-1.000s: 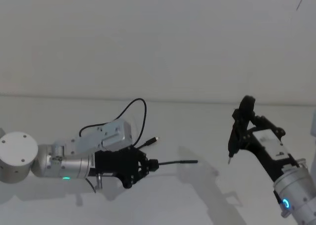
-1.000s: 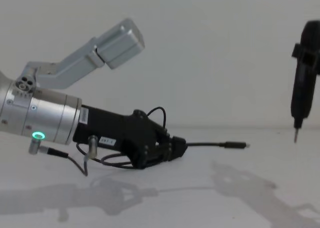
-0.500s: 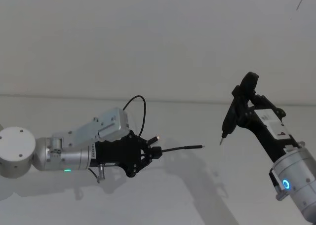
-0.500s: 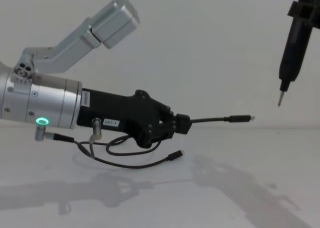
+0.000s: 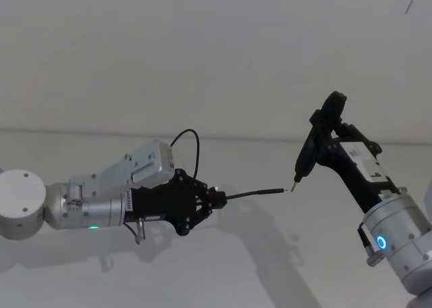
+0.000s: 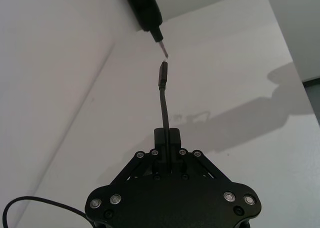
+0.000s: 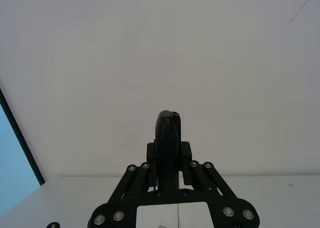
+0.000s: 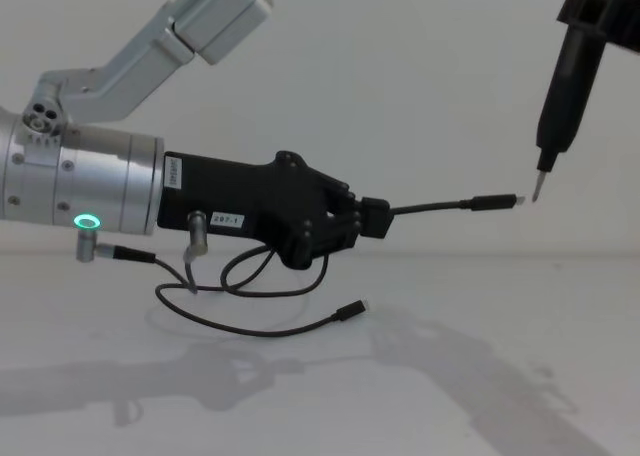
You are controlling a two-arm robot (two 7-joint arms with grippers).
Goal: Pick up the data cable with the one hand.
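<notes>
One data cable end points rightward, nearly level.

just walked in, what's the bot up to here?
The left hand is shut on the data cable just behind one plug, holding it in the air above the table. That plug points straight at the metal tip of a slim black tool clamped in the right hand, with a small gap between them. The rest of the cable droops in a loop under the left hand, its other plug low near the table.
</notes>
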